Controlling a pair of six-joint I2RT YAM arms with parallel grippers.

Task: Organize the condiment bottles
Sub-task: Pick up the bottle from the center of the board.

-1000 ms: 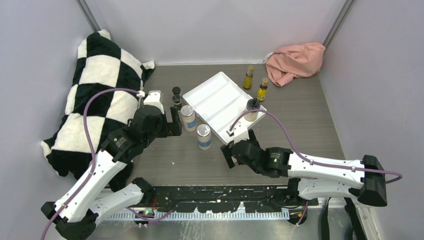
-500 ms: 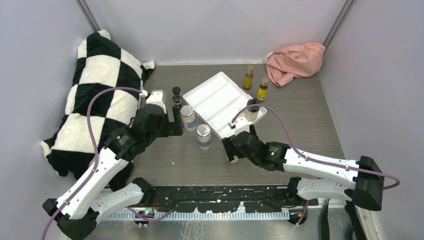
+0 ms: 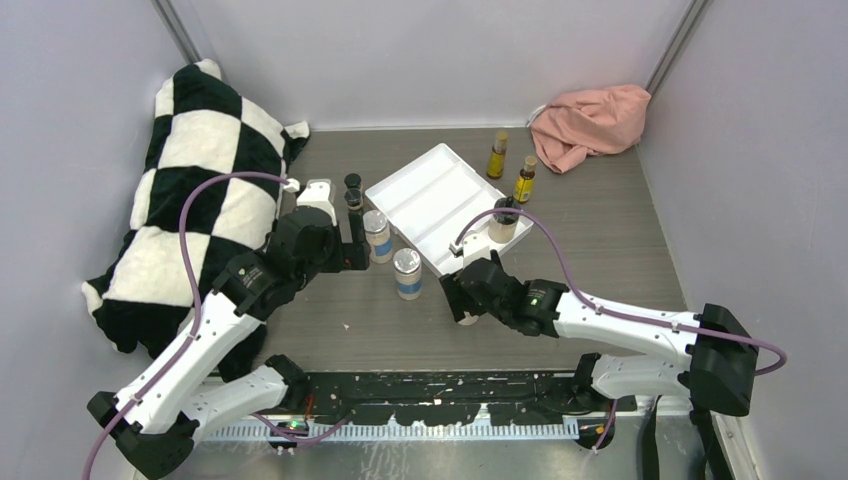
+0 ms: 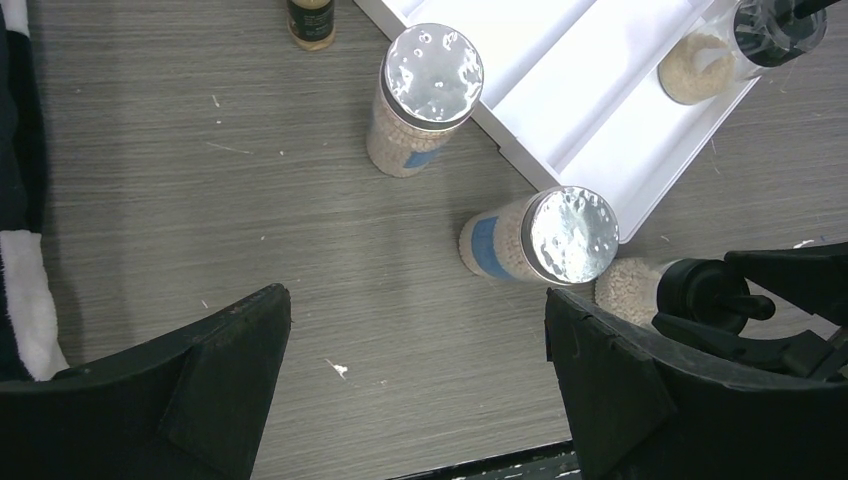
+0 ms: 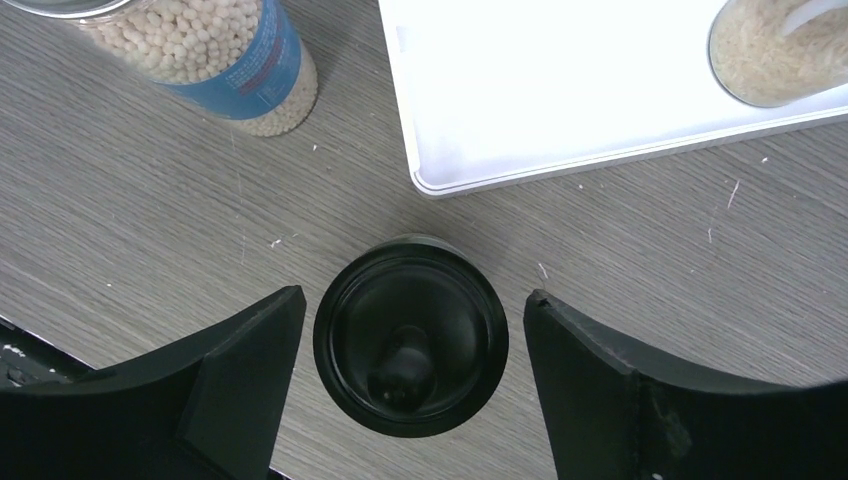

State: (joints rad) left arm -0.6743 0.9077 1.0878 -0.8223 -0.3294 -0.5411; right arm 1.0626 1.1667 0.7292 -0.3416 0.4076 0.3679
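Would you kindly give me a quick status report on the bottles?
Left gripper open, empty. Right gripper open, straddling the black-capped jar, not gripping yet. Silver-lidded jar close beside; tray corner near.

The left arm [image 3: 205, 340] and the right arm [image 3: 625, 322] are built alike: white tubular links joined by chunky black joints, with black bases by the black rail [image 3: 440, 408]. A purple cable [image 3: 545, 236] loops off each arm's end farthest from the rail. The fingers [image 4: 215, 375] are thick matte-black wedges (flat inner faces). A small green light [image 3: 533, 296] glows on the right arm.
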